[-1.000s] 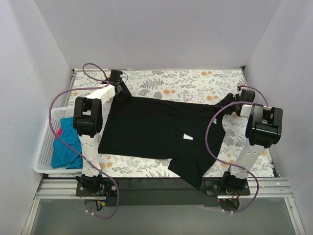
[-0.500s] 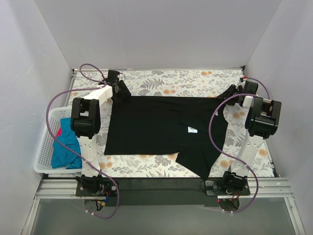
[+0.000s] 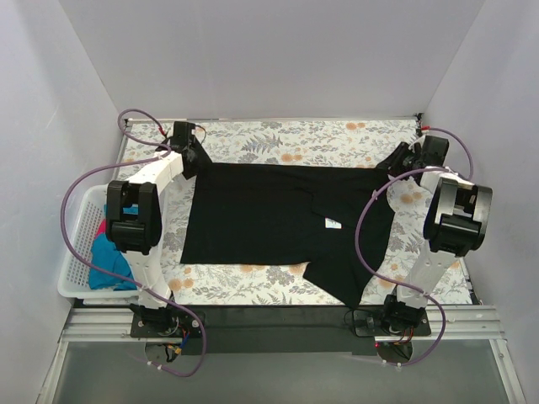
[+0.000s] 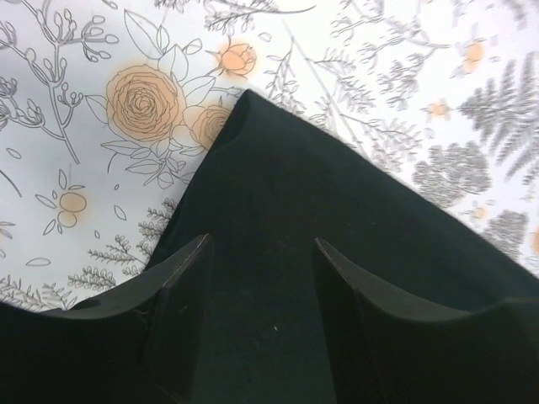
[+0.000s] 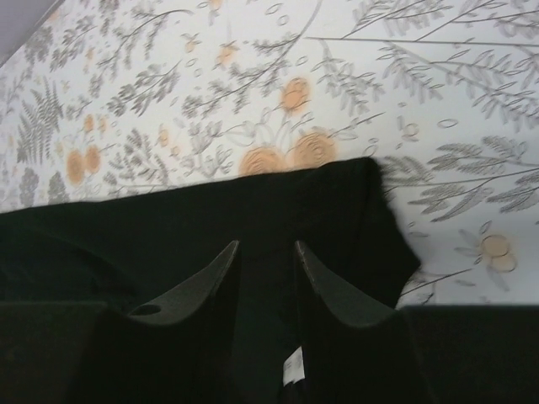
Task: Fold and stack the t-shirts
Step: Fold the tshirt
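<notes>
Across the middle of the floral table point(image 3: 295, 139) the black t-shirt point(image 3: 278, 223) lies spread out and mostly flat, its far edge running in a straight line from one arm to the other. A small white label point(image 3: 332, 224) shows right of centre, and the near right part of the shirt tapers to a point that reaches the table's near edge. Over at the far left corner, the left gripper point(image 4: 261, 244) hovers above the cloth with its two fingers spread apart; the wrist view shows the corner lying flat on the print beyond them, nothing nipped between the jaws. At the far right corner, the right gripper point(image 5: 266, 246) has its fingers drawn close together, and black cloth lies flat beneath the narrow gap, so it is hovering empty above that corner, the sleeve end poking out past the tips onto the flowers. Off to the left, the white basket point(image 3: 72, 252) sits at the table's edge, holding the teal t-shirt point(image 3: 105, 269) in a crumpled heap, with a bit of pink-red cloth point(image 3: 103, 228) peeking out on its far side, partly hidden behind the left arm.
</notes>
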### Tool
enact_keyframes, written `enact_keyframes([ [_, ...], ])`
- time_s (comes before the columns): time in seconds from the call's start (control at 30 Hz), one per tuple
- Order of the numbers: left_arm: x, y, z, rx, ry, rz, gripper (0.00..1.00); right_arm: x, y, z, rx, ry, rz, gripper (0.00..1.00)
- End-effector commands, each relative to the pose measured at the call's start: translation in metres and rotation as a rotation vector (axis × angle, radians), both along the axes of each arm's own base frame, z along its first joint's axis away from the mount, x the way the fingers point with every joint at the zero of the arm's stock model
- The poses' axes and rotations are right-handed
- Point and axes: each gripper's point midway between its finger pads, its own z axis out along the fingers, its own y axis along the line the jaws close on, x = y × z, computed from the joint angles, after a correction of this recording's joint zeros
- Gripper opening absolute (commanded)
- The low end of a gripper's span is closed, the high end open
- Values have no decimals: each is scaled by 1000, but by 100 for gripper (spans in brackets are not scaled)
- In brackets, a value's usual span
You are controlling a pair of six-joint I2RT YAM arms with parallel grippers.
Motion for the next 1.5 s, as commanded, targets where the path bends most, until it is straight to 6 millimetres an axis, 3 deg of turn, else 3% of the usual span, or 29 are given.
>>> enact_keyframes([
  [0.0, -5, 4, -23, 30, 51, 3, 49, -11, 20, 24, -32, -48, 34, 39],
  [0.17, -8, 9, -36, 56, 94, 20, 45, -39, 41, 8, -16, -2, 78, 39],
  [0.37, -11, 12, -42, 74, 106, 30, 43, -54, 53, -12, 15, 49, 119, 39],
  [0.53, -19, 21, -59, 118, 159, 51, 38, -58, 44, -36, -7, 111, 79, 39],
  [0.7, -31, 37, -79, 197, 261, 88, 33, -60, 17, -58, -43, 181, -2, 39],
  [0.9, -36, 44, -88, 226, 301, 106, 31, -56, -6, -57, -127, 210, -47, 39],
  [1.03, -37, 48, -87, 240, 314, 114, 32, -53, -8, -31, -196, 159, -28, 39],
  [1.13, -35, 40, -80, 211, 292, 89, 36, -55, 9, -7, -293, 109, 24, 41],
  [1.23, -32, 34, -73, 208, 270, 61, 39, -60, 47, 19, -351, 37, 93, 42],
  [1.27, -32, 32, -69, 203, 262, 56, 40, -65, 73, 30, -397, 2, 144, 43],
  [1.47, -33, 32, -61, 203, 240, 57, 40, -98, 160, 35, -506, -13, 320, 50],
])
